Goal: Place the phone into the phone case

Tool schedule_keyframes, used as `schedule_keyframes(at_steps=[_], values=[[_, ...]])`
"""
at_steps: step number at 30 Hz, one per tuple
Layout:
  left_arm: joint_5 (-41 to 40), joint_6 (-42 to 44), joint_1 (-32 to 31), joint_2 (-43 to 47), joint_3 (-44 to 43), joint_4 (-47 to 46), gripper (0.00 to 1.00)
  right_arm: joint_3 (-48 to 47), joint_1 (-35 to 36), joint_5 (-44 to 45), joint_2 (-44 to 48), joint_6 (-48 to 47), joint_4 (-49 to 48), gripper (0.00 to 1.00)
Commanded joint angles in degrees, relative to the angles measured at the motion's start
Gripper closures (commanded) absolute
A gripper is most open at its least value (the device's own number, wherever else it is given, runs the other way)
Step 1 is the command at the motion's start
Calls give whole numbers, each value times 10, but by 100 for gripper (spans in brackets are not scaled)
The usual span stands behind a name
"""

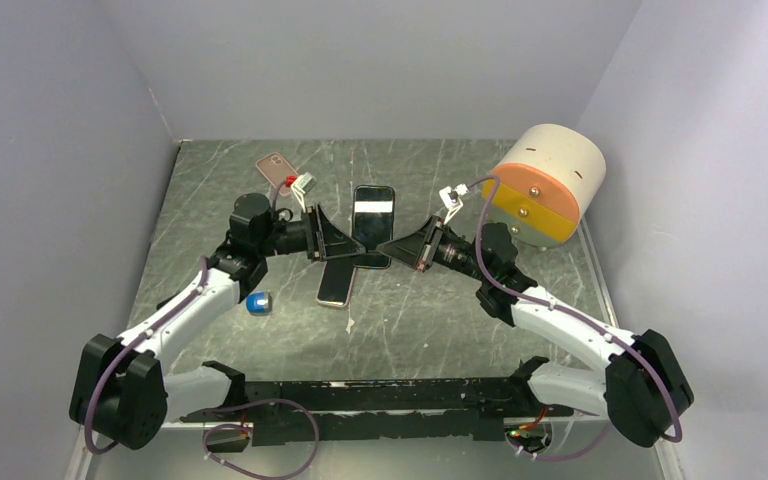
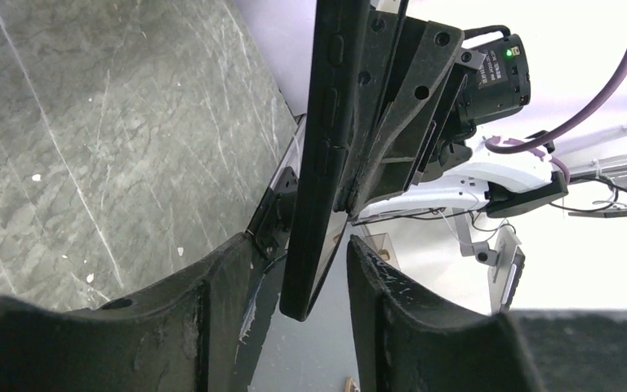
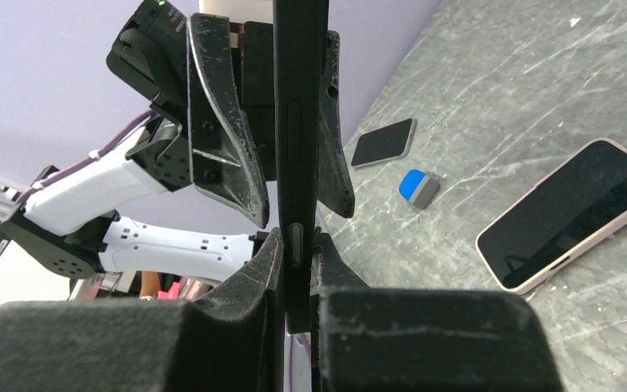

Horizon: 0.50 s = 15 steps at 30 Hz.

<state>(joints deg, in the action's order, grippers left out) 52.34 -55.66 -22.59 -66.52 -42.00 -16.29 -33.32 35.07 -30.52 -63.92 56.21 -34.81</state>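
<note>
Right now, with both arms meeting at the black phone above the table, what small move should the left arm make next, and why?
Probably close the left gripper gently on the black phone. Its fingers straddle one end with a gap showing, so only the right gripper, shut on the opposite long edge near the same end, holds it. A second grip would steady it.

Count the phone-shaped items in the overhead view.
3. One black phone is held up in the right claw. One light-edged phone lies flat on the table beneath it. One pink item is at the back left. Others may be hidden.
</note>
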Motion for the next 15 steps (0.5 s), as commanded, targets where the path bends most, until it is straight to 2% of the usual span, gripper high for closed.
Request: schedule_keyframes(at_steps=[1,4,7,9,11,14,15], values=[[14,-3,-6,-10,-6,-25,54,-5,0,9,6,5,-72,100],[9,18,-8,-11,-18,11,78,-5,0,11,7,-3,-63,100],[0,47,-9,-10,-32,54,92,-9,0,8,4,-8,-52,100],[-9,69,-11,-6,-43,83,97,-6,0,8,4,-9,-55,100],[-22,88,-12,-3,-52,114,97,-7,1,7,3,-14,-46,100],[-35,100,-12,2,-60,137,97,-6,2,7,5,-22,-38,100],[-33,100,-12,2,-61,139,92,-4,2,7,5,-24,-37,100]])
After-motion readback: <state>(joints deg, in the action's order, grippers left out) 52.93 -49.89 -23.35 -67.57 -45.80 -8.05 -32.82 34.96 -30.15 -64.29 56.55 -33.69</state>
